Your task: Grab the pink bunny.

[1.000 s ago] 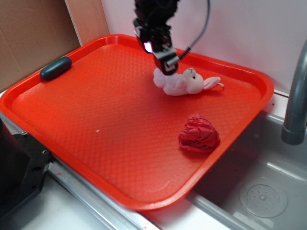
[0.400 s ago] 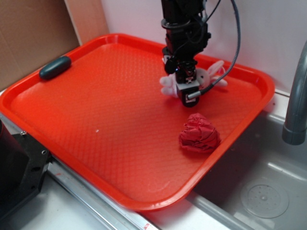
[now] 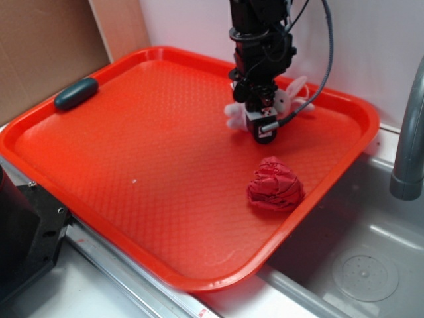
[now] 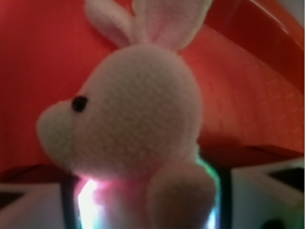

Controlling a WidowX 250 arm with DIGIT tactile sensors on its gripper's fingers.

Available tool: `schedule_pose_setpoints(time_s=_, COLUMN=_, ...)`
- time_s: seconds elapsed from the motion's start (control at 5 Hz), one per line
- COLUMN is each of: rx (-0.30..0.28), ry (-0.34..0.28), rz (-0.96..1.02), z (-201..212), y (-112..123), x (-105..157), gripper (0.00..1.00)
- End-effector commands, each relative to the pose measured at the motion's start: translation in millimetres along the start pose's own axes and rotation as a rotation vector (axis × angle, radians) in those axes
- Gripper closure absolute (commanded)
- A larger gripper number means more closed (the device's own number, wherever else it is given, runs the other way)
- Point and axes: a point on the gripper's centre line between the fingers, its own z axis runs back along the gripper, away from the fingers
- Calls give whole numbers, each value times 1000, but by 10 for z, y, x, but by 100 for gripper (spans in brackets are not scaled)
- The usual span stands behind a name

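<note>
Pale pink plush fills the wrist view: the pink bunny (image 4: 133,114) sits right against the camera, its whitish face, one dark eye and long ears clear, its body sinking between the dark parts of the tool at the bottom edge. In the exterior view the bunny (image 3: 286,99) lies on the far right part of a red tray (image 3: 132,165), mostly hidden behind the black tool (image 3: 263,130), which is lowered over it from above. Whether the jaws are pressed onto the plush or merely straddling it cannot be told from either view. The step in hand appears to be the grasp itself; the next move likely calls for a firm squeeze on the soft body and a straight lift, watching that the toy does not slip out. A wrinkly red cloth ball (image 3: 275,185) rests on the tray nearer the front, apart from the tool. A dark teal oblong object (image 3: 76,93) lies at the tray's left rim, well away. A grey pipe (image 3: 407,142) stands at the right over a sink basin (image 3: 358,265). Nothing blocks an upward lift.
</note>
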Motion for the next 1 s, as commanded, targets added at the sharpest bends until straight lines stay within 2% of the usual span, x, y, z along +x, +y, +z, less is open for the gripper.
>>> schedule_pose_setpoints(time_s=0.0, rx=93, ry=-118, rz=192, z=928, y=87, x=-268, gripper=100)
schedule_pose_setpoints(time_s=0.4, rx=-19, ry=-160, rz=449, z=1397, y=98, x=-947, gripper=100)
schedule_pose_setpoints(time_s=0.8, rx=-66, ry=-175, rz=555, z=1395, y=-173, x=-1386, gripper=100)
